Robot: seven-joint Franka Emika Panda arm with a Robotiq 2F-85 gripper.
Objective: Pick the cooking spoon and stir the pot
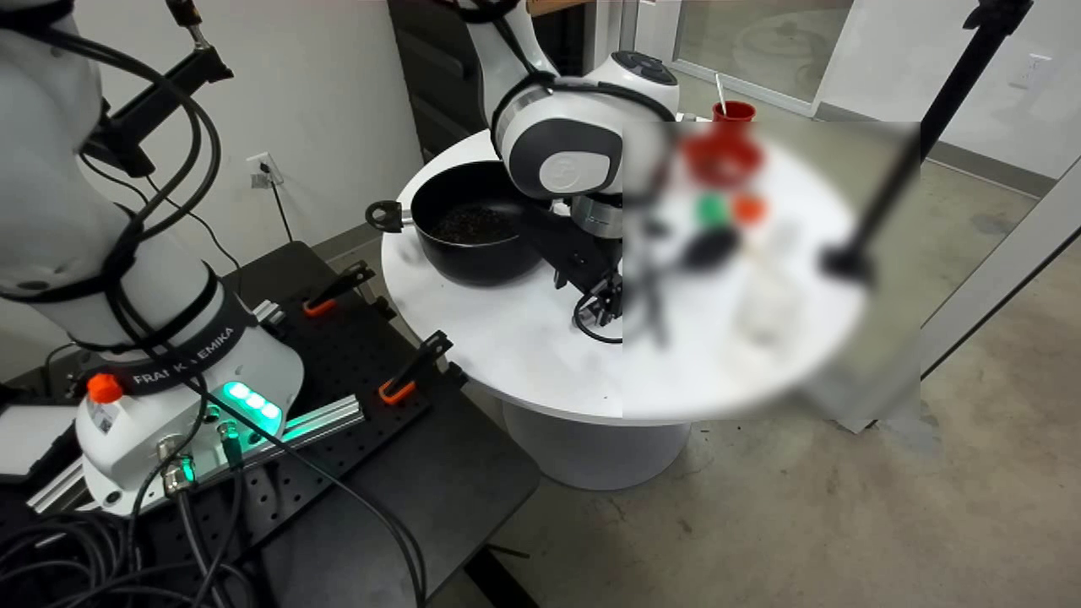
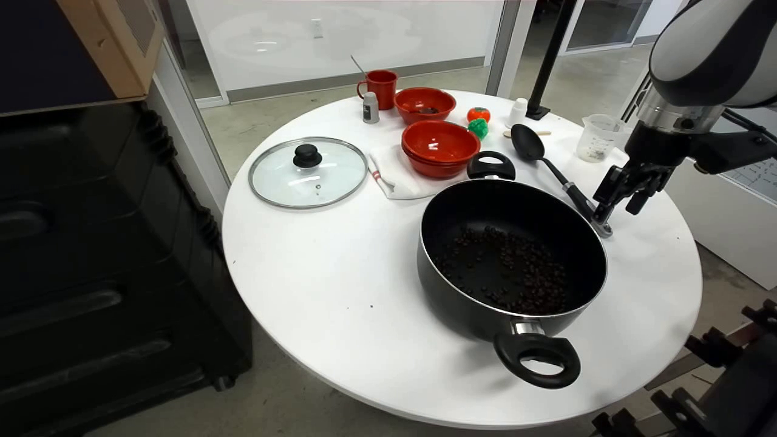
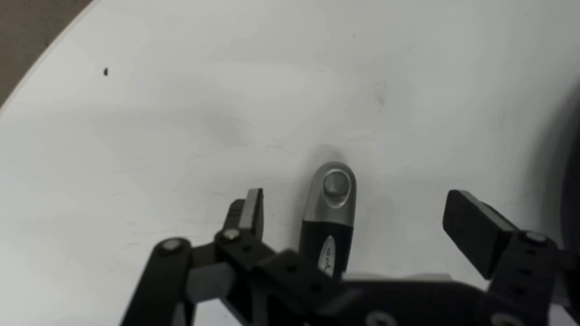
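The cooking spoon [image 2: 553, 171] lies on the white table beside the pot, its black head away from my gripper. Its black handle with a grey end shows in the wrist view [image 3: 333, 213]. My gripper [image 2: 618, 207] is open over the handle end. In the wrist view the handle end lies between the spread fingers [image 3: 353, 203], closer to the left finger, touching neither. The wide black pot [image 2: 449, 297] holds dark beans and has two loop handles. It also shows in an exterior view [image 1: 481, 263] and at the right edge of the wrist view [image 3: 572, 194].
Red bowls [image 2: 440, 145], a red mug [image 2: 382, 90], a glass lid [image 2: 279, 176], a cloth [image 2: 400, 179], a measuring cup [image 2: 596, 139] and small items stand on the round table [image 2: 315, 273]. A black pole [image 2: 549, 60] rises at its edge. Part of an exterior view is blurred.
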